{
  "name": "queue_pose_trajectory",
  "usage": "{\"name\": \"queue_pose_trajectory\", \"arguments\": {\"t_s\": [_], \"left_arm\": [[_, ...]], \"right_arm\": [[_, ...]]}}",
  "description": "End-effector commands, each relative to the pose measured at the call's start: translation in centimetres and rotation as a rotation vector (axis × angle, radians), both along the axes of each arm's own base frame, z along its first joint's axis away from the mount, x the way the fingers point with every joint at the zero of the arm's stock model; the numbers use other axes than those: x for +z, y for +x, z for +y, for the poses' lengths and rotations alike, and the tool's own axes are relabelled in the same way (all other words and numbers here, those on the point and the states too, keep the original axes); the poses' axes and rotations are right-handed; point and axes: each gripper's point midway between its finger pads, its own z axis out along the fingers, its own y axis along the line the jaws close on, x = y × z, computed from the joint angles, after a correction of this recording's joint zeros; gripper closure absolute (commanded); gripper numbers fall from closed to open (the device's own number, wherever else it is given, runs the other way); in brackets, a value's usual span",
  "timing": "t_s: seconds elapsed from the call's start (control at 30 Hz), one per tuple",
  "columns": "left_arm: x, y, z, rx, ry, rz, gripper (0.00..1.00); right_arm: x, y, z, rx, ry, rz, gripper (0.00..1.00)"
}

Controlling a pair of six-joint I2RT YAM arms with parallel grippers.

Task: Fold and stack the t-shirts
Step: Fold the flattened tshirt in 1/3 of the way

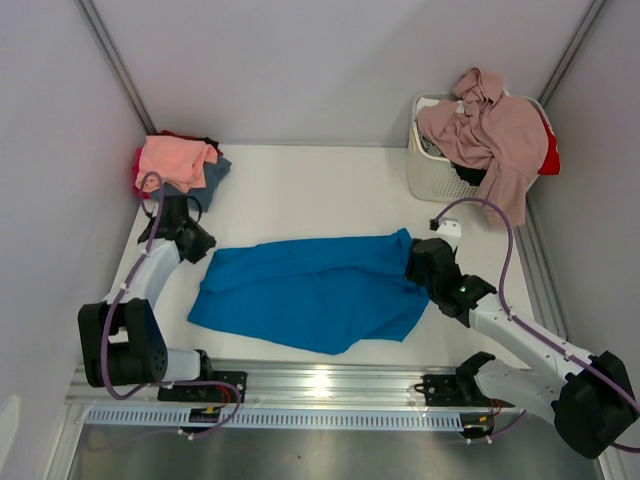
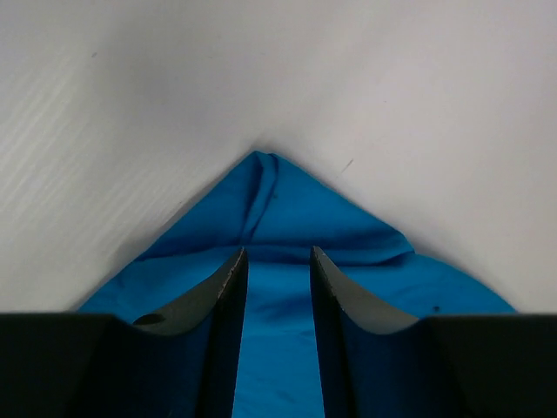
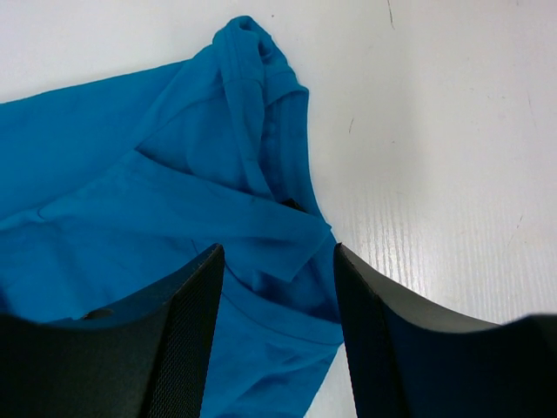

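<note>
One bright blue t-shirt (image 1: 315, 285) is laid out unfolded; beyond it, a stack (image 1: 178, 160) is begun and a basket (image 1: 425, 182) is left full. The left gripper (image 2: 278, 254) and right gripper (image 3: 278, 248) are held open over its ends.

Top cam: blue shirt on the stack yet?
No, the bright blue t-shirt lies spread on the table, apart from the folded stack at the far left.

We are seeing white arm links (image 1: 150, 268) and black joints (image 1: 128, 340) behind the left pincer (image 1: 205, 245) and right pincer (image 1: 412, 262); a lilac cable (image 1: 500, 215) is looping behind each, a green light (image 1: 462, 290) glowing behind the right.
</note>
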Motion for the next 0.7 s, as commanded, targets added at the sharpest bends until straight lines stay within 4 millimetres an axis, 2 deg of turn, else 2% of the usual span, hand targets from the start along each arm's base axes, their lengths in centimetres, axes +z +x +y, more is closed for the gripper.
{"name": "queue_pose_trajectory", "arguments": {"t_s": [0.0, 0.13, 0.3, 0.47, 0.67], "left_arm": [[1.5, 0.5, -0.3, -0.028, -0.102, -0.086, 0.62], [0.2, 0.1, 0.5, -0.003, -0.105, -0.052, 0.62], [-1.4, 0.0, 0.0, -0.022, -0.132, -0.013, 0.65], [-3.4, -0.2, 0.4, -0.005, -0.126, 0.060, 0.66], [-4.9, 0.5, 0.7, -0.001, -0.121, 0.119, 0.66]], "right_arm": [[0.7, 0.0, 0.2, -0.008, 0.039, -0.035, 0.43], [0.9, 0.1, 0.3, -0.007, 0.042, -0.042, 0.43], [1.1, 0.2, 0.3, -0.005, 0.044, -0.048, 0.43], [0.9, 0.3, 0.7, 0.006, 0.051, -0.045, 0.43], [1.1, 0.4, 0.8, 0.007, 0.056, -0.054, 0.43]]}}
